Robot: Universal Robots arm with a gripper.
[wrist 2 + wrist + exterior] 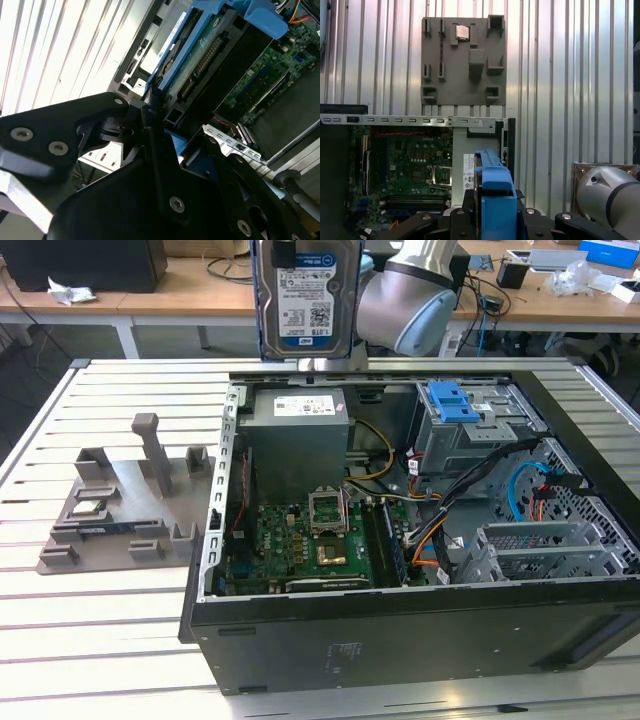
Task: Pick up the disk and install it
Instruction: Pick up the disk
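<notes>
Disk [307, 300], 1, clamped upright in jaws above 1 open computer case [400, 625]; 1 grey fixture [110, 510] nearby.

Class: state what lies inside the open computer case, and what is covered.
Inside the computer case: green motherboard, grey power-supply box, drive cage with a blue latch, coloured cables. The cage's inside and the board beneath the cables are covered. The disk is above, not inside.
</notes>
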